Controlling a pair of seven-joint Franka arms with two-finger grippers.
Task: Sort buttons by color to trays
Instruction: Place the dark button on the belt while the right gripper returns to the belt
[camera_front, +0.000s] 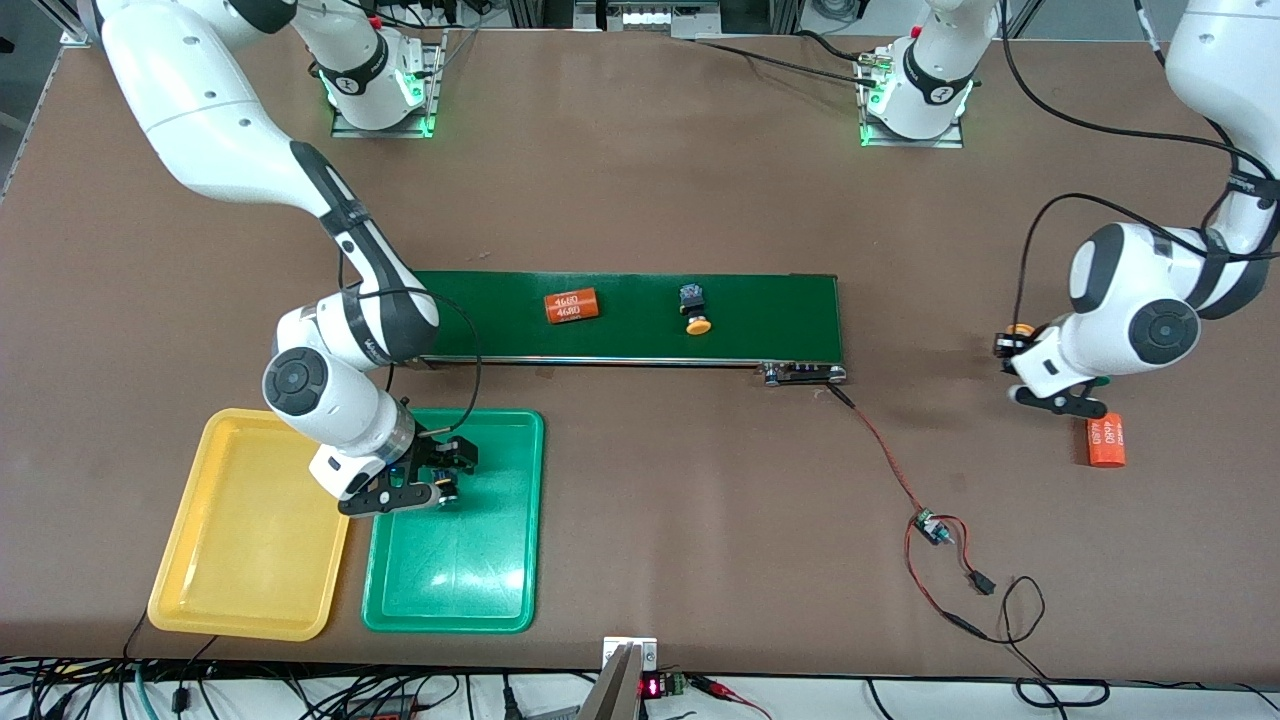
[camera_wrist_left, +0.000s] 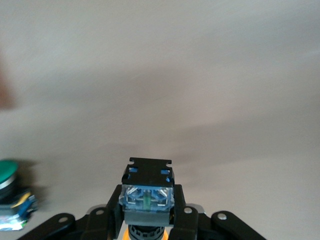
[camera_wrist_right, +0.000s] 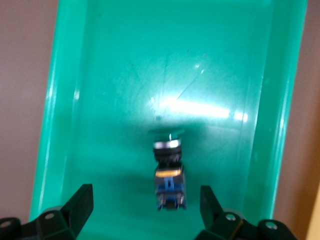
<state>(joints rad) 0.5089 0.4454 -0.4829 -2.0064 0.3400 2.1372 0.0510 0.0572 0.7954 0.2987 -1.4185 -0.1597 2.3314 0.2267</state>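
1. Right now the right pincer (camera_front: 440, 482) hovers over the green tray (camera_front: 500, 600), its fingers spread wide apart with nothing between them.
2. Directly below it, a green-capped button (camera_wrist_right: 169, 172) lies on its side on the tray floor, clear of both fingers.
3. Beside it, the yellow tray (camera_front: 200, 580) holds nothing that can be seen.
4. Meanwhile the left pincer (camera_wrist_left: 147, 220) is clamped on a yellow-capped button (camera_wrist_left: 147, 192) above the bare tabletop (camera_front: 700, 180) at the left arm's end, near an orange cylinder (camera_front: 1105, 441) marked 4680.
5. On the conveyor belt (camera_front: 780, 320) sit another yellow-capped button (camera_front: 694, 308) and a second orange cylinder (camera_front: 571, 306).
6. One more green-capped button (camera_wrist_left: 7, 192) rests on the tabletop close to the left pincer.
7. Risks, as I judge them:
   - The held button must travel to the near end of the conveyor belt, and a loose grip could drop it en route.

   - The trays sit close together, so a careless release could land in the wrong colour.
   - A cylinder could be grabbed by mistake.
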